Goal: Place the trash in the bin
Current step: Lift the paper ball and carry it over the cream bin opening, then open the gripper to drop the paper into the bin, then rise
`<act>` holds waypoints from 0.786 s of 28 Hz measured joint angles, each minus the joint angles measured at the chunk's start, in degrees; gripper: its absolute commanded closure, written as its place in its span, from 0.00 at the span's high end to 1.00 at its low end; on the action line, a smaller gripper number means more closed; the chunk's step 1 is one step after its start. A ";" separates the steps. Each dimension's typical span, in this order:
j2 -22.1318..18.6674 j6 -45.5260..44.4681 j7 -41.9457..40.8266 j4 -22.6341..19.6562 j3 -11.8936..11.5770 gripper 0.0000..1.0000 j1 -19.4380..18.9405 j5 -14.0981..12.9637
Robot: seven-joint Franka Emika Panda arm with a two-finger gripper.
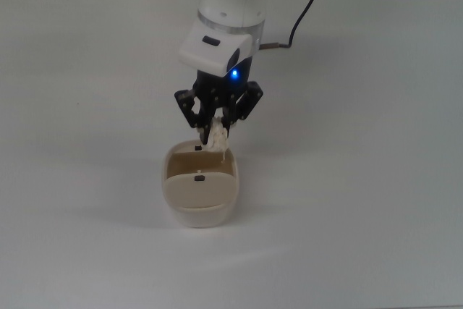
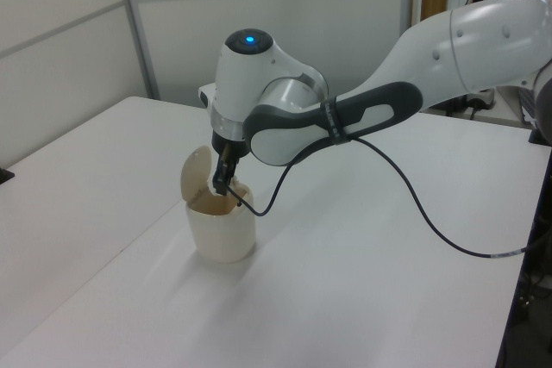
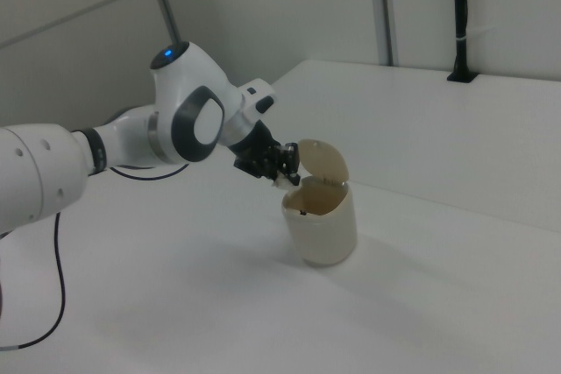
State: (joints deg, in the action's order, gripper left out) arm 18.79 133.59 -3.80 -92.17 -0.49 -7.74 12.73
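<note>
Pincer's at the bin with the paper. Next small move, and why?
Probably nudge slightly further over the opening, then open. The pincer holds the paper ball right above the bin's rim in the top view, with the flap tilted open, so a drop now might clip the edge.

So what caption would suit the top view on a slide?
The tool holds the crumpled paper over the open beige bin.

Small beige plastic bin w/ rounded corners [image 1: 200,204]: two dark marks, darker tan inside. Small crumpled cream-white paper ball [image 1: 217,135], yellowish tints. Black two-finger gripper [image 1: 217,122], blue light above it. White robot arm [image 2: 466,40] w/ dark grey bands, black cable [image 2: 405,204]. Plain white tabletop [image 1: 362,179].
</note>
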 measured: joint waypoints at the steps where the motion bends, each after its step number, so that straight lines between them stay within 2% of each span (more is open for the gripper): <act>1: 0.50 1.32 0.78 -0.03 -0.18 0.44 0.06 0.00; 3: 1.55 4.00 2.70 -0.09 -0.37 0.60 0.22 0.00; 4: 2.10 5.10 3.56 -0.11 -0.43 0.71 0.30 0.00; 5: 2.58 5.84 4.35 -0.12 -0.45 0.96 0.40 0.00; 6: 3.16 6.59 5.19 -0.12 -0.45 0.98 0.55 0.00; 15: 3.05 5.48 7.70 -0.05 -0.47 1.00 1.64 -0.35; 18: 1.79 1.07 7.77 -0.02 -0.47 1.00 2.04 -1.91; 22: -0.50 -7.11 7.77 0.06 -0.48 1.00 2.37 -5.28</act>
State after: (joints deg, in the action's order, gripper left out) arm 18.29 126.47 3.97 -92.11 -0.96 -5.37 7.44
